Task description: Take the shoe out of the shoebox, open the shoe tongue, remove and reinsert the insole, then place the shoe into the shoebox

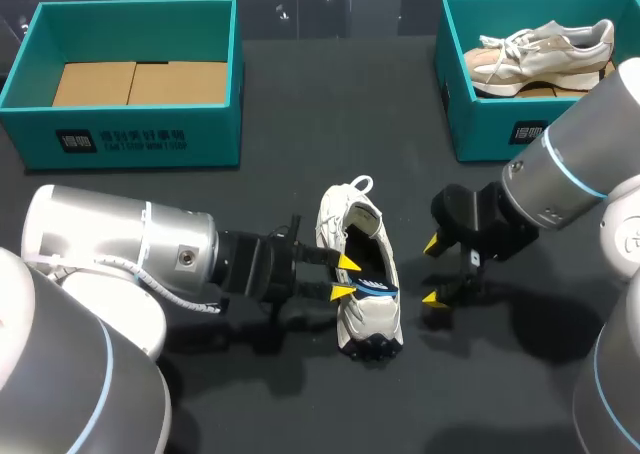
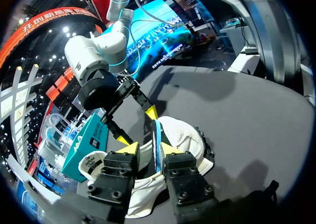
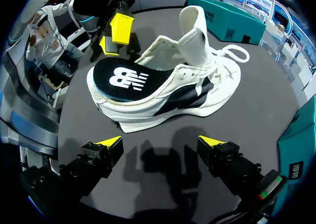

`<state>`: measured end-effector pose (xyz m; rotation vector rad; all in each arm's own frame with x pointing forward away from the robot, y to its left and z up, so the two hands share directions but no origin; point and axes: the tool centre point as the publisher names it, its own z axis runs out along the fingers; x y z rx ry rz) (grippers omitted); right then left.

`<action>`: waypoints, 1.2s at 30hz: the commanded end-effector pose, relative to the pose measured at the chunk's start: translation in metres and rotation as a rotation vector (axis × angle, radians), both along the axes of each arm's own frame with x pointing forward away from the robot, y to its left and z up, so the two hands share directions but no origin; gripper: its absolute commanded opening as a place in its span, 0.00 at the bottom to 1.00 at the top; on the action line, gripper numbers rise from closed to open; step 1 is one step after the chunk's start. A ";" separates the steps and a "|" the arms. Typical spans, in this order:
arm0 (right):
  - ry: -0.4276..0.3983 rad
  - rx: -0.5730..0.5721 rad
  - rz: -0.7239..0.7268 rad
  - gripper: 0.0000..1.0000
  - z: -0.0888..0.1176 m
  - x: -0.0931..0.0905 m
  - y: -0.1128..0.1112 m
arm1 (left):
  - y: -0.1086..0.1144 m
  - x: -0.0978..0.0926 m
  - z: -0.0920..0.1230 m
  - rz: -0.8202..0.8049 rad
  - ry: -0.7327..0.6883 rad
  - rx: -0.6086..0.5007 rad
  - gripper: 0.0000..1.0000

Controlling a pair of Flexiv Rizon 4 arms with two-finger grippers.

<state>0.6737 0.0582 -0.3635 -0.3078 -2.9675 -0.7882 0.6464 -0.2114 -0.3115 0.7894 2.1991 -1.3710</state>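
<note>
White sneaker (image 1: pixel 360 224) out of its box, standing on the dark matte table (image 1: pixel 300 104) between both grippers.
The left shoebox (image 1: pixel 215 124), teal with straight card walls, holds only flat brown cardboard (image 1: pixel 135 82). The right shoebox (image 1: pixel 480 134), also teal, holds a beige sneaker (image 1: pixel 540 54) with white laces. The white sneaker has black side panels and a padded tongue standing upright. Its smooth, black-topped insole (image 3: pixel 121 78) lies over the heel opening. The left gripper (image 1: pixel 345 277) is at that insole, but whether it is clamped on it cannot be told. The right gripper (image 1: pixel 432 271) is spread wide and empty, just beside the shoe.
</note>
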 end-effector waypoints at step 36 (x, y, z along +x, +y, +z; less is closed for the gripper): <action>-0.006 -0.041 -0.026 1.00 0.043 -0.024 -0.084 | 0.112 0.007 0.105 -0.500 0.082 0.379 0.00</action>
